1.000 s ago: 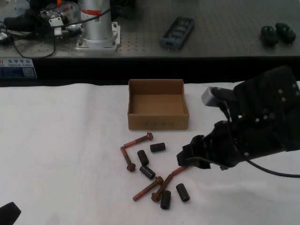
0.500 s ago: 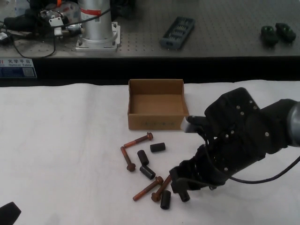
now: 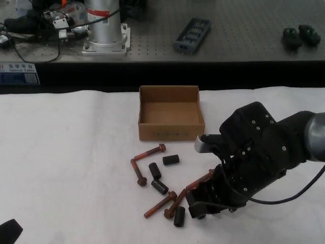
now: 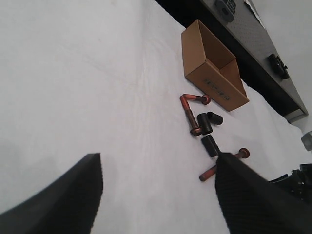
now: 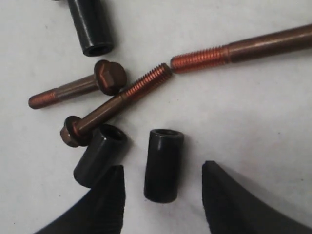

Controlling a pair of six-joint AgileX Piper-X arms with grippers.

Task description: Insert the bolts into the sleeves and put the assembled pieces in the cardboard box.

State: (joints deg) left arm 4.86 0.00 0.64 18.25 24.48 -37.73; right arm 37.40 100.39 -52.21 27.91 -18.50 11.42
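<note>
Several rust-coloured bolts and black sleeves lie loose on the white cloth below the open cardboard box. My right gripper hangs low over the near right end of the pile. In the right wrist view it is open, with one black sleeve lying between its fingers. A second sleeve lies beside that one, touching a bolt's head. A long bolt lies farther off. My left gripper is open over bare cloth, far from the pile; its tip shows at the near left corner.
The cardboard box has nothing in it. More bolts and sleeves lie between the box and the right gripper. The white cloth stretches bare to the left. Beyond its far edge is a dark bench with a metal post base.
The right arm swung left and down from the right side, settling over the near right sleeves; it now covers the sleeve that lay at the pile's right end. The left arm kept still.
</note>
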